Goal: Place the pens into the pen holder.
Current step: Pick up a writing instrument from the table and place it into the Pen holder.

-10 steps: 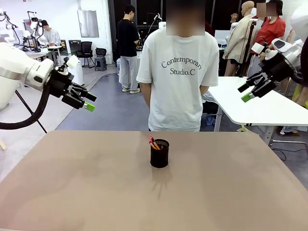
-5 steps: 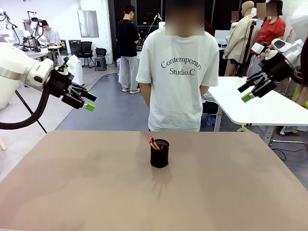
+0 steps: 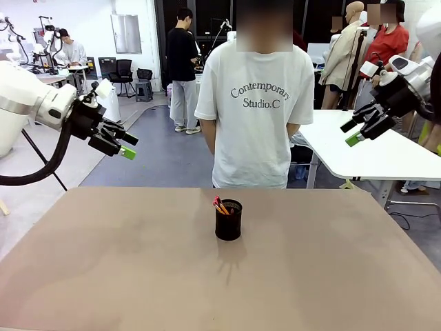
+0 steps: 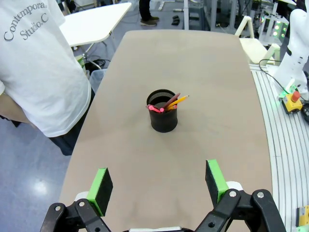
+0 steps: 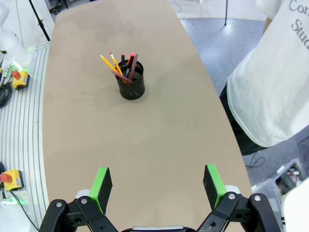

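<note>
The black mesh pen holder (image 3: 229,220) stands upright near the table's middle, toward the person's side. The pens (image 3: 220,205) stick out of it, leaning over its rim; in the left wrist view the pen holder (image 4: 162,110) holds pens (image 4: 170,102) in yellow, reddish-brown and pink, and in the right wrist view the pens (image 5: 120,66) rise from the pen holder (image 5: 131,83). My left gripper (image 3: 125,146) hangs open, high off the table's left. My right gripper (image 3: 353,132) hangs open, high at the right. Both are empty: left gripper (image 4: 158,182), right gripper (image 5: 157,182).
A person in a white T-shirt (image 3: 260,103) stands at the far edge of the brown table (image 3: 138,269), hands behind the back. A white table (image 3: 372,148) stands at the back right. Other people are farther off in the room.
</note>
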Available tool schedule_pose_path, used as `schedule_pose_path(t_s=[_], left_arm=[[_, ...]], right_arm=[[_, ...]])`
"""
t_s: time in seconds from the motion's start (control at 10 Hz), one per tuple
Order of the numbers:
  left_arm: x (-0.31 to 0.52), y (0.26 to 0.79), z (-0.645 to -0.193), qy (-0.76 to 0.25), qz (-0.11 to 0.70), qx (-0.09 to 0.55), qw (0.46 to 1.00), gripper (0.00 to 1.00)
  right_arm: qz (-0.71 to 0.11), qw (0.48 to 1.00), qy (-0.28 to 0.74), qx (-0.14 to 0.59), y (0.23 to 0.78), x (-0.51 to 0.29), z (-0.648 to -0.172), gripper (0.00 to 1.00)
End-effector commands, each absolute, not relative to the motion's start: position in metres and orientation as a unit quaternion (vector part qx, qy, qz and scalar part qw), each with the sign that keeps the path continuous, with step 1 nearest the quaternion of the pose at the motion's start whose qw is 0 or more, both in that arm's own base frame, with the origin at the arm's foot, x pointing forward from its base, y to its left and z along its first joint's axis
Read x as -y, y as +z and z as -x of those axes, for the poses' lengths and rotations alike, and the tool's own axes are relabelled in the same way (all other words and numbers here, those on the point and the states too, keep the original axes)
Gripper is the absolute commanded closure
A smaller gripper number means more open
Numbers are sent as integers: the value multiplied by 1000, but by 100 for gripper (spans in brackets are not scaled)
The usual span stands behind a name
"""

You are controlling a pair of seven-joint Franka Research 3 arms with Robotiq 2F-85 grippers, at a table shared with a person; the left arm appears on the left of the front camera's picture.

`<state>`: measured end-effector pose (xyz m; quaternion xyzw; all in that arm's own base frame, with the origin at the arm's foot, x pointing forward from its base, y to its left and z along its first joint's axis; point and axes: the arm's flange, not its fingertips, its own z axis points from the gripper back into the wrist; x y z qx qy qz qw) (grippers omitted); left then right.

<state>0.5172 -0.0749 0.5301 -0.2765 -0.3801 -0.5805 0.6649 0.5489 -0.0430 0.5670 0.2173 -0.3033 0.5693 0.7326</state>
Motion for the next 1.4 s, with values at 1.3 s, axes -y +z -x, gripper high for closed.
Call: schedule_pose_path(t_s=[1.3], left_arm=[[75,530,-517,-581,276,380,665,0]], right_arm=[[-215,733,572,300,570,43,-548,0]])
